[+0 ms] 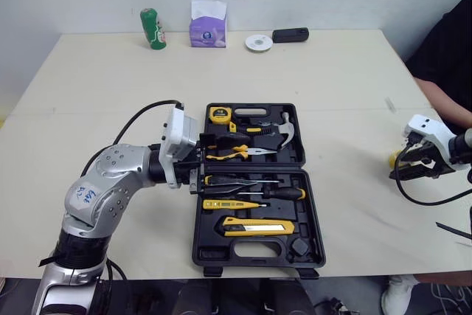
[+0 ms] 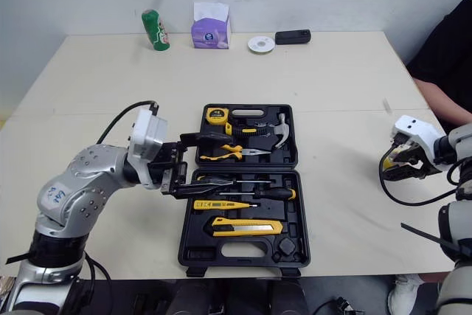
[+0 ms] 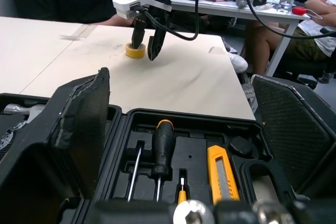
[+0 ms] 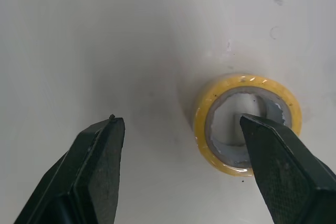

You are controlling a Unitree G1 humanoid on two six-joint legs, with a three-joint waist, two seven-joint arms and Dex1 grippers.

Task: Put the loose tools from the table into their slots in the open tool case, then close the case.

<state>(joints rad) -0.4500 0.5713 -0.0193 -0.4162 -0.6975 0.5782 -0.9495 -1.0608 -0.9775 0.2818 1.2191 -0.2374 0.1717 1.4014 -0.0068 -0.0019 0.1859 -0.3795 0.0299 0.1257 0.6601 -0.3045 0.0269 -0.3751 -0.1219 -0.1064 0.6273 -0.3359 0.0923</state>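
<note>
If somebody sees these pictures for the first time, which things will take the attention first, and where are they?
The open black tool case in the middle of the table draws the eye first, its slots holding yellow-handled tools. The left end effector sits at the case's left edge with its fingers spread. Near the table's right edge, the right end effector hangs open over a yellow tape roll.
</note>
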